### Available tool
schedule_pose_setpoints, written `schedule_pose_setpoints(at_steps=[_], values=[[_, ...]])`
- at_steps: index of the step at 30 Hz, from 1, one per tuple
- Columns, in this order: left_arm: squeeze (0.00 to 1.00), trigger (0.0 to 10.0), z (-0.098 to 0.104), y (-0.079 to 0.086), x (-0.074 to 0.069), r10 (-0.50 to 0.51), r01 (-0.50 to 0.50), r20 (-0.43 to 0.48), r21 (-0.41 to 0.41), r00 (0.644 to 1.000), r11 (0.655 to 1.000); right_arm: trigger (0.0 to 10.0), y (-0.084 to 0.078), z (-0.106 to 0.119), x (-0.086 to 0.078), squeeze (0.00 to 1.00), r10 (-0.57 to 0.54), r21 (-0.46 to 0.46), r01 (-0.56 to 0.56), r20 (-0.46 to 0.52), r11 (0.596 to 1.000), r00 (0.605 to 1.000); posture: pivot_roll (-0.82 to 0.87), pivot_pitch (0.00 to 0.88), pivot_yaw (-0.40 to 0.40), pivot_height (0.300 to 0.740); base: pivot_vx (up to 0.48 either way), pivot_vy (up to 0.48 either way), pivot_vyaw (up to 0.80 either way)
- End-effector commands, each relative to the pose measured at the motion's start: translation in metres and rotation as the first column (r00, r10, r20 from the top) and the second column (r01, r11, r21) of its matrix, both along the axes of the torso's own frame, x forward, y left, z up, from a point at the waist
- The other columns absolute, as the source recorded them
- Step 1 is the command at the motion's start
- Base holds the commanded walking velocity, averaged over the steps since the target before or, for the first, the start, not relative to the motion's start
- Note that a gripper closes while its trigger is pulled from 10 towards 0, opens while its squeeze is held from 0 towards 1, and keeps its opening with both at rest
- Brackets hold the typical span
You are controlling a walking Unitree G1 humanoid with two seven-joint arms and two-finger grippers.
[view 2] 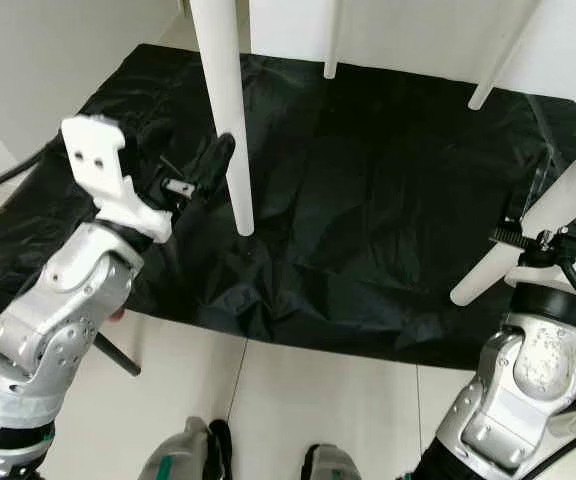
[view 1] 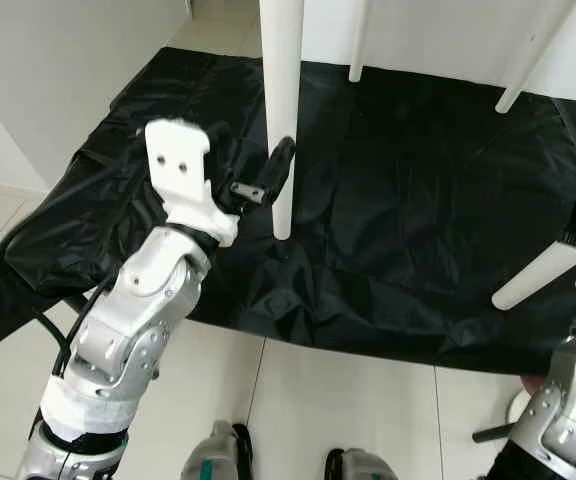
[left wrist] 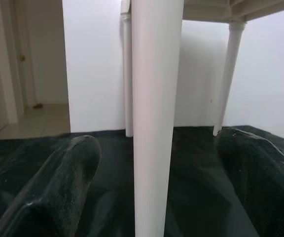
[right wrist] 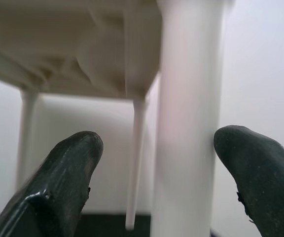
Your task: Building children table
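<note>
A: Around the near left leg of the small white plastic children's table (view 1: pixel 281 110), what sits closest?

B: The left claw (left wrist: pixel 152 192). Its two black fingers (left wrist: pixel 58 187) stand apart, one on each side of that round white tapering leg (left wrist: pixel 154 113), with gaps showing, so it is wide open and holds nothing. The leg's long axis runs upright, crossing the claw's reach at right angles, its foot resting on the crumpled black plastic sheet (view 1: pixel 408 210).

A: And the right claw (right wrist: pixel 189 163)?

B: Off to the right of that same leg, at the near right table leg (view 2: pixel 538 225), which looks tilted from the head camera. Its fingers also straddle the leg; one seems almost to brush it, the other stands clear. I judge it open, not clamped.

A: Beyond the near left leg?

B: Two more slim white legs (view 1: pixel 358 40) stand farther back on the sheet, under the table's ribbed underside (right wrist: pixel 73 44). So the table stands upright, all four legs fitted.

A: The coming move?

B: Probably closing inward on each leg; each arm is nearest its own.
</note>
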State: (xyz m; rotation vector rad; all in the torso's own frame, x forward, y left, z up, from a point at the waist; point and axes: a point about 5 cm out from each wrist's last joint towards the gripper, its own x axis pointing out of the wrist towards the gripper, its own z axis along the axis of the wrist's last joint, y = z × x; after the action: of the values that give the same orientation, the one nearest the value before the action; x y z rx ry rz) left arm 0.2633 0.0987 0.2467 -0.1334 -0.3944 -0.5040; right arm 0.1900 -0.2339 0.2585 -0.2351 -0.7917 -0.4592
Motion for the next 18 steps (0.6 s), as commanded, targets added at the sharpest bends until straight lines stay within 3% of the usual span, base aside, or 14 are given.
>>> schedule_pose_setpoints(at_steps=[1,5,11,14,18], values=[[0.00,10.0,0.000,-0.016,-0.017,-0.409,0.391,0.083,0.170,0.909,0.905,10.0,0.025,-0.078,-0.032,0.00,0.057,0.200,0.010,-0.324,0.980,0.944,0.00,0.070,0.009,0.740,0.000,0.000,0.00],[0.00,10.0,-0.005,-0.013,-0.019,-0.429,0.412,0.067,0.176,0.901,0.894,10.0,0.032,-0.084,-0.036,0.00,0.072,0.169,-0.013,-0.353,0.986,0.933,-0.01,0.066,0.022,0.740,0.000,0.000,0.00],[0.00,10.0,-0.029,-0.011,-0.023,-0.479,0.448,0.047,0.281,0.877,0.849,10.0,0.049,-0.109,-0.038,0.00,0.148,0.113,-0.109,-0.444,0.988,0.884,-0.01,0.061,0.038,0.740,0.000,0.000,0.00],[0.00,10.0,-0.039,-0.012,-0.025,-0.503,0.470,0.036,0.305,0.863,0.828,10.0,0.056,-0.121,-0.032,0.00,0.224,0.106,-0.197,-0.483,0.975,0.847,-0.01,0.054,0.042,0.740,0.000,0.000,0.00],[0.00,10.0,-0.043,-0.013,-0.025,-0.512,0.478,0.034,0.314,0.858,0.821,10.0,0.058,-0.125,-0.030,0.00,0.253,0.110,-0.229,-0.492,0.967,0.833,-0.01,0.052,0.042,0.740,0.000,0.000,0.00]])
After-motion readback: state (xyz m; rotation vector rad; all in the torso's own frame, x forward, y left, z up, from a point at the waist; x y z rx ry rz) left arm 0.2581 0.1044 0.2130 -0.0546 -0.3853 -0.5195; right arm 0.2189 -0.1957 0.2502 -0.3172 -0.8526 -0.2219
